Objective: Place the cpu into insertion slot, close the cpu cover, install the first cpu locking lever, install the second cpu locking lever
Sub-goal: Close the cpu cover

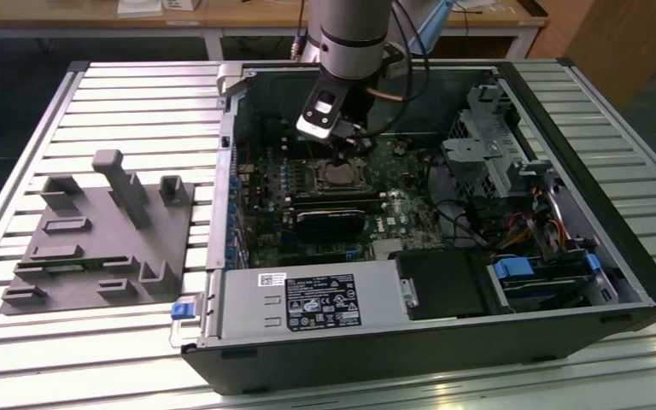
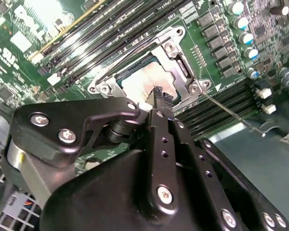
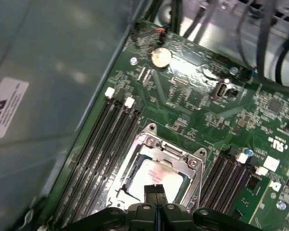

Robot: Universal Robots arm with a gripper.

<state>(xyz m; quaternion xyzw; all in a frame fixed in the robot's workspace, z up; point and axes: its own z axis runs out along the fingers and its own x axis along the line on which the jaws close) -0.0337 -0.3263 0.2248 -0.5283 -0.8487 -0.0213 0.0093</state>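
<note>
While hovering w/ fingers [image 3: 150, 192] clenched empty just above cpu [image 3: 156, 175], seated in insertion slot [image 3: 129, 180] under lowered cpu cover [image 3: 192, 163], far half of case [image 1: 419, 354]: prob. best to press loose lever [image 2: 231, 113] down near tip, steadily.

the gripper [image 2: 160, 94], fingers pressed together, hangs just over the cpu [image 2: 137, 81] — the chip sits inside the cpu cover [image 2: 169, 46], while a thin locking lever [image 2: 231, 113] juts out across memory slots [image 2: 233, 96].
</note>
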